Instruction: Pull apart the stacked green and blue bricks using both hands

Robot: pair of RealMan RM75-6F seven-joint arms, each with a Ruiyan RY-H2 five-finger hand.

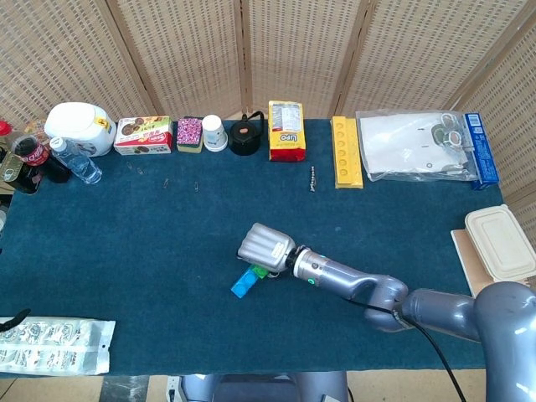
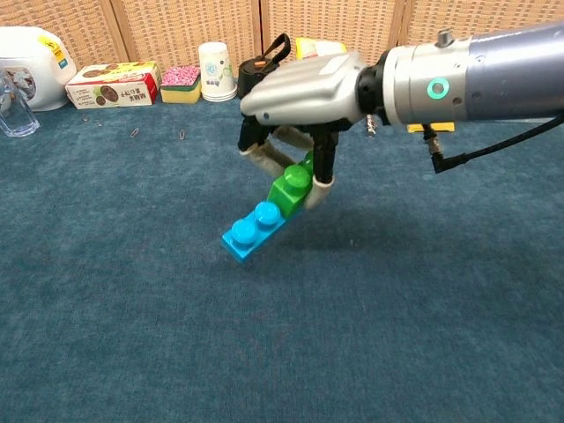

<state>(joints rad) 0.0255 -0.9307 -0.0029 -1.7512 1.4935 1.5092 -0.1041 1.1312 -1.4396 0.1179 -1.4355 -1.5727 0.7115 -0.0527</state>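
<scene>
On my side of the dark blue felt-covered table (image 1: 151, 251), a clear blister pack (image 1: 52, 345) lies at the near left corner. At mid-table my right hand (image 2: 300, 92) has its fingers (image 2: 322, 181) pinched on the green brick (image 2: 295, 185), lifting it. The blue brick (image 2: 256, 227) is attached to the green one and slopes down to my left, its far end clear of the cloth. I see bare cloth around the bricks on all sides. My left hand appears in neither view. A lidded food container (image 1: 500, 241) sits past the right edge. Along the far edge stand a cola bottle (image 1: 38, 157), a white jug (image 1: 81, 127), a biscuit box (image 1: 143, 135), a paper cup (image 1: 214, 132), a yellow packet (image 1: 286, 130), a yellow brick strip (image 1: 346, 152) and a plastic bag (image 1: 414, 146). Woven screens (image 1: 301, 50) close the room behind.
</scene>
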